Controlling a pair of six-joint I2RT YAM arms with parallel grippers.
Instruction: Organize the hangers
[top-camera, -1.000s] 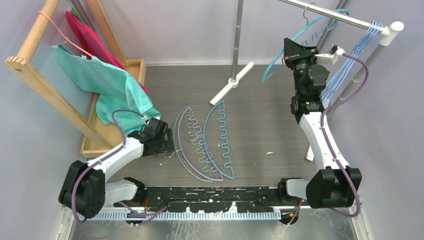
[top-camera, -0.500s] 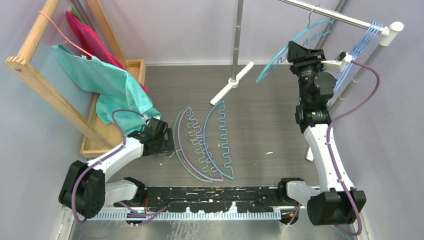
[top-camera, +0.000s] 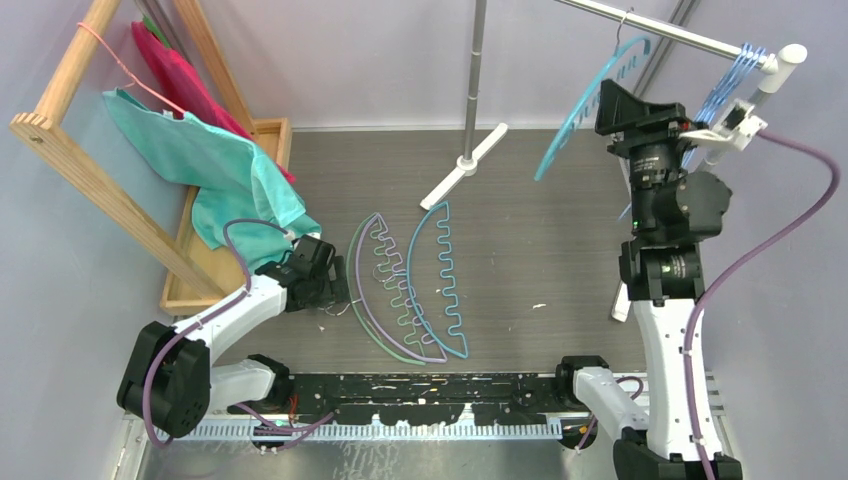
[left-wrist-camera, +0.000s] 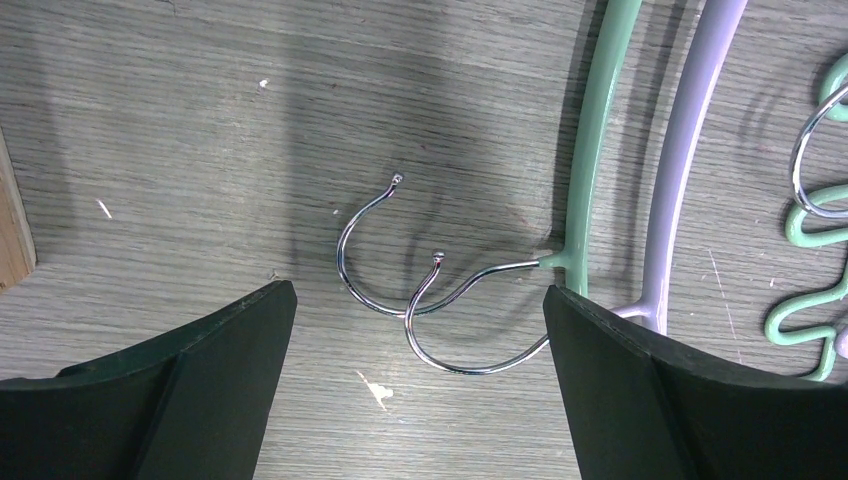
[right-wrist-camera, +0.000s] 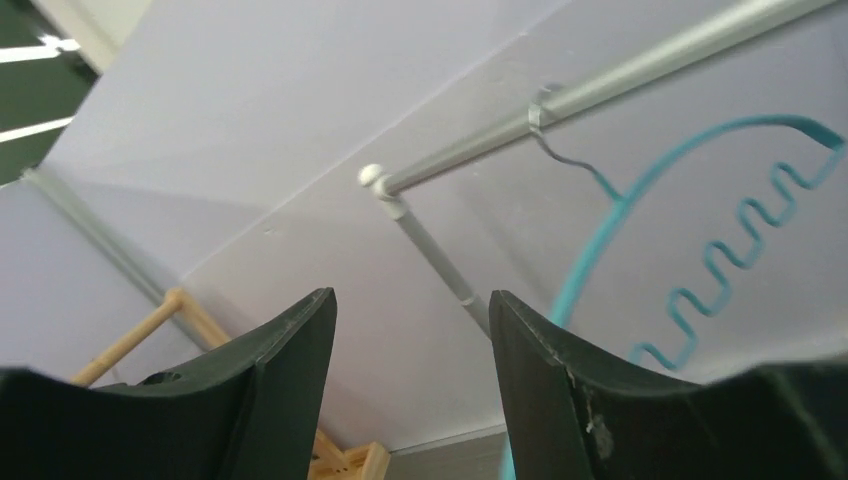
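A teal hanger (top-camera: 585, 105) hangs by its hook from the silver rail (top-camera: 680, 36), free of my right gripper (top-camera: 610, 102), which stands open just beside it. In the right wrist view that teal hanger (right-wrist-camera: 600, 235) shows to the right of the open gripper (right-wrist-camera: 410, 330), with nothing between the jaws. Several light-blue wire hangers (top-camera: 735, 70) hang near the rail's end. Green (top-camera: 385, 340), lilac (top-camera: 372, 216) and teal (top-camera: 411, 265) hangers lie on the table. My left gripper (left-wrist-camera: 420, 380) is open low over the table, and the metal hooks (left-wrist-camera: 440, 310) of the green hanger (left-wrist-camera: 595, 130) and the lilac hanger (left-wrist-camera: 685, 150) lie between its jaws.
A wooden rack (top-camera: 90, 170) at the left carries a teal cloth (top-camera: 220, 170), a red cloth (top-camera: 175, 70) and a pink wire hanger (top-camera: 125, 65). A wooden tray (top-camera: 270, 130) sits below it. The rail's upright pole (top-camera: 475, 70) and white foot (top-camera: 465, 165) stand at the back middle.
My right gripper has opened and let go of the teal hanger, which now hangs on the rail. The right arm has drawn back to the right. The left arm has not moved.
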